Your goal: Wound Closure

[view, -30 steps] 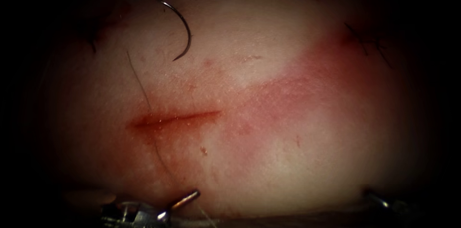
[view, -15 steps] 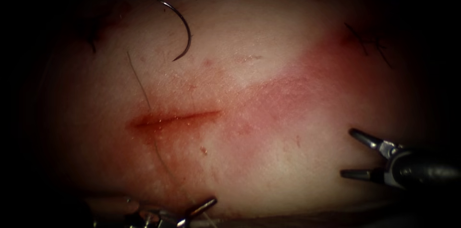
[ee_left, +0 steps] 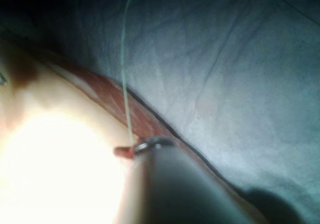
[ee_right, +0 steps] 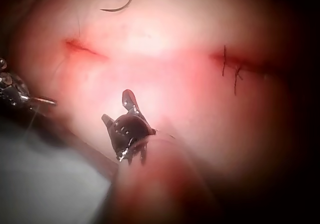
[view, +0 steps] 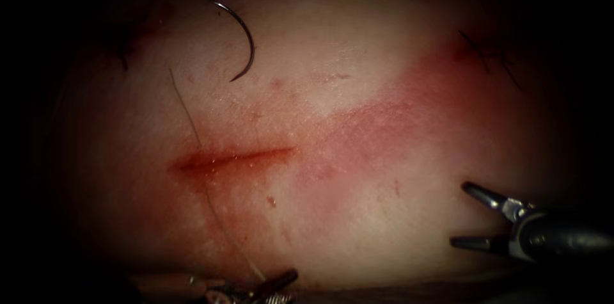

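The curved needle (view: pixel 246 41) lies loose on the tissue (view: pixel 358 93), beyond the cut (view: pixel 230 158) and not in the tissue; it also shows in the right wrist view (ee_right: pixel 120 4). Thread (view: pixel 192 125) runs down past the cut's left end to my left tool (view: pixel 275 281) at the tissue's near edge. In the left wrist view the thread (ee_left: pixel 125 84) runs taut into that tool's tip (ee_left: pixel 145 146), and the jaws look shut on it. My right tool (view: pixel 460 213) hovers to the right of the cut, open and holding nothing; it also shows close up (ee_right: pixel 117 107).
Dark stitches of an older closed wound (view: pixel 489 54) sit at the far right of the tissue, also seen from the right wrist (ee_right: pixel 230 69). Red fluid stains the skin around the cut. A grey-blue drape (ee_left: pixel 225 59) lies beyond the tissue's near edge.
My right tool came in from the lower right with jaws open, then sank slightly. My left tool slid right along the near edge, and the thread down to it now shows as a longer line.
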`<state>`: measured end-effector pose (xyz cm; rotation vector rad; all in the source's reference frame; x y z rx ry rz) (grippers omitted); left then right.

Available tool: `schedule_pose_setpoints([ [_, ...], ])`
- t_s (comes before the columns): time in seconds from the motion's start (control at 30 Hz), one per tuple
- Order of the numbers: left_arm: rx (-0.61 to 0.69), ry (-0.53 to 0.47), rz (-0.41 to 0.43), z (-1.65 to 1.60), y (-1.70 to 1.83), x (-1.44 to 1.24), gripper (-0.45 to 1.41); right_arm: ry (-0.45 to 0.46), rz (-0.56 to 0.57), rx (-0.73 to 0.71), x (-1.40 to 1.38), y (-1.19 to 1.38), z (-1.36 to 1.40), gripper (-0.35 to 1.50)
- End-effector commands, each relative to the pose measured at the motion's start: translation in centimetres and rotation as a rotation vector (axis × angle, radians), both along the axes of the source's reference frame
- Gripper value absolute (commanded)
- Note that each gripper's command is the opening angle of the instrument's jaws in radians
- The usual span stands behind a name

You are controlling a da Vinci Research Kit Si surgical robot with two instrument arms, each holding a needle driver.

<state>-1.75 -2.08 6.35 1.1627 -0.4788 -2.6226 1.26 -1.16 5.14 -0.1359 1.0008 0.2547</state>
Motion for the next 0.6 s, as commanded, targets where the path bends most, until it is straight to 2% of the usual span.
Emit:
schedule_pose_setpoints([
  [0.03, 0.002, -0.006, 0.001, 0.01, -0.08, -0.06, 0.41, 0.003, -0.002, 0.002, 0.07, -0.06, 0.08, 1.48],
  [0.27, 0.001, -0.014, -0.008, -0.21, -0.06, -0.14, 0.46, 0.009, -0.009, -0.004, 0.08, -0.14, 0.11, 1.48],
  [0.6, 0.004, -0.018, -0.018, -0.26, -0.04, -0.24, 0.47, 0.012, -0.012, -0.008, 0.09, -0.2, 0.13, 1.48],
])
